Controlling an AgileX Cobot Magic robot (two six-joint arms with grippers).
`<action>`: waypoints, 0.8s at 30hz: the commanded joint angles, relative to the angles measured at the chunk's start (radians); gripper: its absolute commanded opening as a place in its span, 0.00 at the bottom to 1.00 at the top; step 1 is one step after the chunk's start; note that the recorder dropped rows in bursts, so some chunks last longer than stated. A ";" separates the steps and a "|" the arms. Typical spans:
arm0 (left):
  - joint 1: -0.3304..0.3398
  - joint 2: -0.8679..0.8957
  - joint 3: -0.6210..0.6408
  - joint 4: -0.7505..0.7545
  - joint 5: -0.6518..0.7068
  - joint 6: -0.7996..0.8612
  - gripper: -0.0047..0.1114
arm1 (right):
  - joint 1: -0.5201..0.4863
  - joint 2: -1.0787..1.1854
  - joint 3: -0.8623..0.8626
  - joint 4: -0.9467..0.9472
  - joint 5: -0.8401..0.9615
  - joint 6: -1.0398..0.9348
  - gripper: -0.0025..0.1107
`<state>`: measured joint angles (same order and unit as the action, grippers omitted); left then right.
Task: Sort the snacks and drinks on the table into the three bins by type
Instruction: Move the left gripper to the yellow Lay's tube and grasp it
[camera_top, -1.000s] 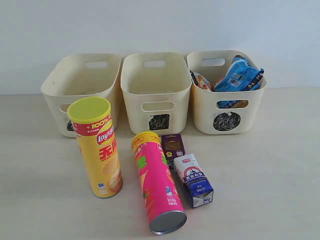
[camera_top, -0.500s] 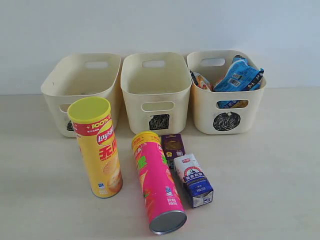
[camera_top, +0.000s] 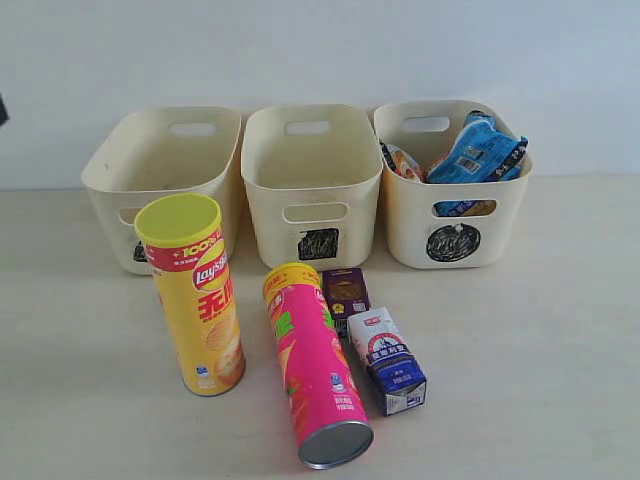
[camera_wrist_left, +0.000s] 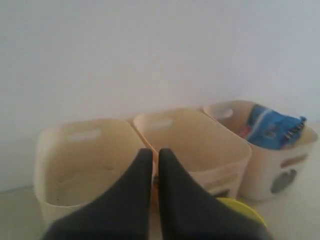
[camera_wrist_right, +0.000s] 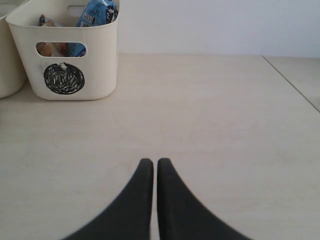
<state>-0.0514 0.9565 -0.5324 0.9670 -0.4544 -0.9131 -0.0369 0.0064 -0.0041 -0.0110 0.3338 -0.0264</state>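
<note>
I see three cream bins (camera_top: 265, 225) w/ black scribbled marks; yellow Lay's tube (camera_top: 197, 300) at 8 o'clock, pink tube (camera_top: 310, 360) w/ silver end, dark purple carton (camera_top: 345, 292), blue-and-white carton (camera_top: 388, 357) centre; blue packet (camera_top: 480, 152) at 1 o'clock; beige table (camera_top: 540, 350).

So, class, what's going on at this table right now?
A two-armed robot is sorting snacks and drinks. The blue packet and orange-white packet lie in the circle bin. The yellow tube, pink tube, purple carton and blue-and-white carton are on the table. The left gripper and right gripper are shut, holding nothing.
</note>
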 joint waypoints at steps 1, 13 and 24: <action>0.001 0.094 -0.066 0.306 -0.109 -0.190 0.07 | -0.003 -0.006 0.004 0.001 -0.003 -0.001 0.02; 0.194 0.311 -0.217 0.544 -0.677 -0.324 0.07 | -0.003 -0.006 0.004 0.001 -0.003 -0.001 0.02; 0.210 0.346 -0.218 0.777 -0.759 -0.258 0.08 | -0.003 -0.006 0.004 0.001 -0.003 -0.001 0.02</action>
<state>0.1541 1.3010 -0.7430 1.7320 -1.1937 -1.1847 -0.0369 0.0064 -0.0041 -0.0110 0.3338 -0.0264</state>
